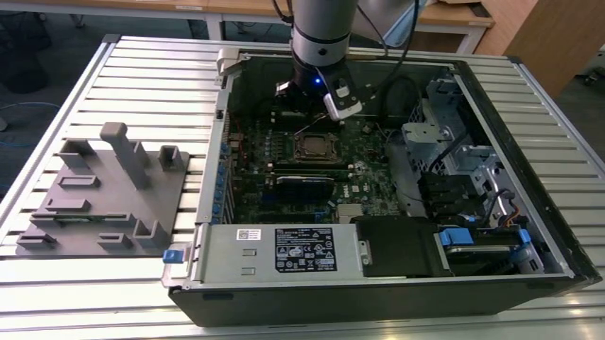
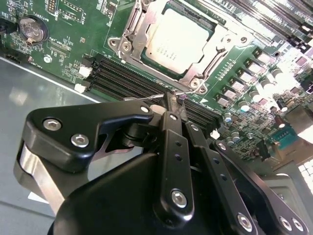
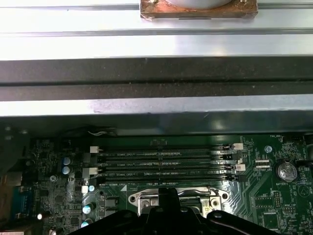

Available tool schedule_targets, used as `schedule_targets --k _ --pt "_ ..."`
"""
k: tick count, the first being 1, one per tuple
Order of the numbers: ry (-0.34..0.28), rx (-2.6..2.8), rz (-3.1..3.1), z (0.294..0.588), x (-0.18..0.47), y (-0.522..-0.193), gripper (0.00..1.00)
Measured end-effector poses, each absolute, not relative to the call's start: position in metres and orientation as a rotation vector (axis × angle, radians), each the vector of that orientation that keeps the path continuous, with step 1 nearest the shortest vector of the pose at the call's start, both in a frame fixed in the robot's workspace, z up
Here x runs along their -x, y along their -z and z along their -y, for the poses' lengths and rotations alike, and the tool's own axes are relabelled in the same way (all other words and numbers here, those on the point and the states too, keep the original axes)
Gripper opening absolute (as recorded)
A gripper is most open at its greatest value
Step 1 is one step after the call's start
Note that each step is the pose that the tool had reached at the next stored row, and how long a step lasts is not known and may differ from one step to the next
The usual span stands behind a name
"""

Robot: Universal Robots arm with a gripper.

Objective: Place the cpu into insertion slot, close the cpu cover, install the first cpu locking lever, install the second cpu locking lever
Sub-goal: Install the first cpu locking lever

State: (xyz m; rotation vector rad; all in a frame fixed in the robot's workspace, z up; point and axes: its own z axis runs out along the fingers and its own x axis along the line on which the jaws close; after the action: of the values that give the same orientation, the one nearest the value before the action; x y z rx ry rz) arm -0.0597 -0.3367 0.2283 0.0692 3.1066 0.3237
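A slatted tabletop [image 1: 142,64] carries an open computer case [image 1: 378,304] with the circuit board [image 2: 88,29] lying flat inside. On it, just beyond the fingertips, the cpu [image 2: 177,41] sits in the insertion slot [image 2: 194,83], and the cpu cover [image 2: 139,34] appears to lie down around it. The fingers [image 2: 168,122] are drawn together with no gap showing. Their tips are at a thin wire locking lever [image 2: 146,97], between the slot and the long black memory slots [image 2: 127,78].

The springy wire could slip off the narrow tips and snap back, or the tips could scrape the memory slots close beside them.

The fingers themselves hide whether they clamp the wire or only press on it. I cannot trace the other lever, and the slot's far edge is cut off.
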Motion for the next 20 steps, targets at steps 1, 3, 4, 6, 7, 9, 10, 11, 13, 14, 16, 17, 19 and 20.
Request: schedule_targets --k 1,3,4,6,7,9,10,11,13,14,16,17,19,20 --pt "-0.321 -0.069 -3.107 0.336 0.060 -0.228 0.11" --pt "-0.320 -0.069 -3.107 0.335 0.060 -0.227 0.11" --pt "-0.320 -0.069 -3.107 0.335 0.059 -0.226 0.11" --pt "-0.320 -0.069 -3.107 0.334 0.058 -0.225 0.11" --pt "-0.319 -0.070 -3.107 0.334 0.057 -0.224 0.11" --pt "-0.320 -0.070 -3.107 0.333 0.056 -0.223 0.11" --pt "-0.320 -0.070 -3.107 0.333 0.055 -0.223 0.11" --pt "-0.320 -0.070 -3.107 0.332 0.055 -0.222 0.11" --pt "-0.320 -0.070 -3.107 0.331 0.054 -0.222 0.11" --pt "-0.319 -0.070 -3.107 0.331 0.053 -0.221 0.11" --pt "-0.316 -0.071 -3.107 0.330 0.050 -0.221 0.11" --pt "-0.315 -0.072 -3.107 0.330 0.048 -0.220 0.11" --pt "-0.313 -0.073 -3.107 0.330 0.045 -0.220 0.11" --pt "-0.312 -0.073 -3.107 0.330 0.045 -0.220 0.11"
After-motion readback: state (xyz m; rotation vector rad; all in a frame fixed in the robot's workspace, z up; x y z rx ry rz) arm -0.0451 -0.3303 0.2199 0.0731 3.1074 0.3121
